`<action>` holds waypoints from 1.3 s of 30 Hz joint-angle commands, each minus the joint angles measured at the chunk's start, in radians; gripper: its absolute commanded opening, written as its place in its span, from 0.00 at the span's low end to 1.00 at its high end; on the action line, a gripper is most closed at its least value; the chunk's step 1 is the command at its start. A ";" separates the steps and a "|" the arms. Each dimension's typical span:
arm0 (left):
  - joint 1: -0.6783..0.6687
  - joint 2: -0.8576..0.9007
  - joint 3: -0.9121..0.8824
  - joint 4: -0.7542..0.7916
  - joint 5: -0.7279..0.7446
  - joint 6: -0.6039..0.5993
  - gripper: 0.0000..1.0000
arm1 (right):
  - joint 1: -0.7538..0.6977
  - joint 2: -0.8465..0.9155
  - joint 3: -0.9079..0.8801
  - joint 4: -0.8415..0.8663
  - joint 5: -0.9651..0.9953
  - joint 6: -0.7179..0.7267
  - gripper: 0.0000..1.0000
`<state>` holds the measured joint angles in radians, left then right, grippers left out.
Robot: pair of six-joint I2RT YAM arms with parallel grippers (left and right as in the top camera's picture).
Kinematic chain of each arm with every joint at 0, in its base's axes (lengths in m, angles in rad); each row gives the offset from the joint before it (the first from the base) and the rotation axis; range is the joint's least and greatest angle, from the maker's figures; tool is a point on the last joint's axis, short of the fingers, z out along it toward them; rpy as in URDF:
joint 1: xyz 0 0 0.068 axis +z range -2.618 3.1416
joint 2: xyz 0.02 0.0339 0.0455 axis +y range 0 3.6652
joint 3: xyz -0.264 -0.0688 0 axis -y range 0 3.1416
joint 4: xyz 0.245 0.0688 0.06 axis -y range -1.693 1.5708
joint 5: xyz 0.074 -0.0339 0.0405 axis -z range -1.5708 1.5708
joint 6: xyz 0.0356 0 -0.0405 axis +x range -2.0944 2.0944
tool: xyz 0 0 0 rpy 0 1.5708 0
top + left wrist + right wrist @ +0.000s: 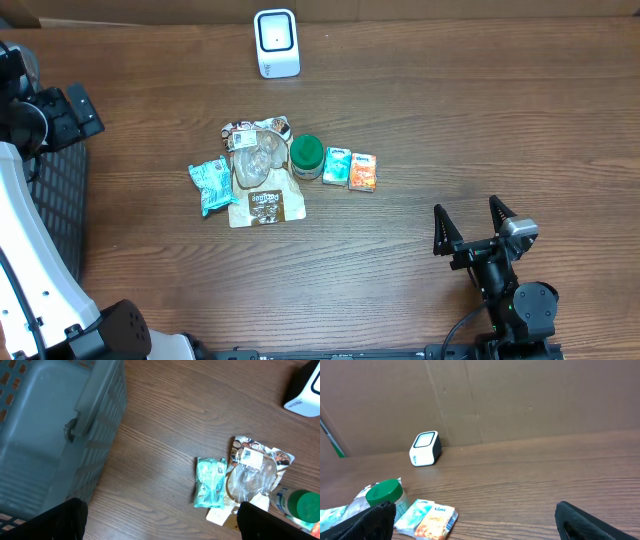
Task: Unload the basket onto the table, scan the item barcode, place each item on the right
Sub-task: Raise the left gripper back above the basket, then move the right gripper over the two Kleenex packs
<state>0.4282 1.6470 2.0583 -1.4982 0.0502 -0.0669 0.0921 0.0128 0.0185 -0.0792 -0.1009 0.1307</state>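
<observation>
Basket (pixel 100 420) cut off at pic's left edge, scanner (pixel 306 396) at right; my left fingers (pixel 55 521) partly in; pouch (pixel 265 205) print too small.

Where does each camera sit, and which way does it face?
Overhead: above the table, facing straight down on scanner, items, basket; left arm, right gripper show.
Left wrist: on left arm, facing down at basket and items; left fingers show.
Right wrist: low on right arm, facing across the table to the scanner; right fingers show.
Shared: all three show scanner and jar.
</observation>
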 commanded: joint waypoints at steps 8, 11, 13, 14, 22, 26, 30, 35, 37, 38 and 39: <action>0.005 0.002 0.018 -0.001 -0.016 0.023 1.00 | -0.002 -0.010 -0.010 0.005 -0.005 0.004 1.00; 0.005 0.002 0.018 -0.001 -0.016 0.023 0.99 | -0.002 -0.010 -0.010 0.005 -0.005 0.004 1.00; 0.005 0.002 0.018 -0.001 -0.016 0.023 0.99 | -0.002 -0.010 -0.010 0.005 0.000 0.000 1.00; 0.005 0.002 0.018 -0.001 -0.016 0.023 0.99 | -0.002 -0.010 -0.010 0.005 0.006 -0.001 1.00; 0.003 0.002 0.018 -0.001 -0.016 0.023 0.99 | -0.002 -0.010 -0.010 0.032 0.010 0.000 1.00; 0.003 0.002 0.018 -0.001 -0.016 0.023 1.00 | -0.002 -0.010 -0.010 0.032 -0.051 0.000 1.00; 0.003 0.002 0.018 -0.002 -0.016 0.023 1.00 | -0.002 -0.010 -0.010 0.024 -0.135 0.001 1.00; 0.003 0.002 0.018 -0.001 -0.016 0.023 0.99 | -0.002 0.010 0.049 -0.015 -0.182 0.004 1.00; 0.003 0.002 0.018 -0.002 -0.016 0.023 1.00 | -0.002 0.041 0.101 -0.045 -0.182 0.003 1.00; 0.003 0.002 0.018 -0.001 -0.016 0.023 1.00 | -0.002 0.064 0.132 -0.060 -0.182 0.003 1.00; 0.003 0.002 0.018 -0.001 -0.016 0.023 1.00 | -0.002 0.086 0.158 -0.070 -0.182 0.003 1.00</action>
<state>0.4282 1.6470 2.0583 -1.4979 0.0471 -0.0669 0.0921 0.0532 0.0662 -0.1432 -0.2584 0.1310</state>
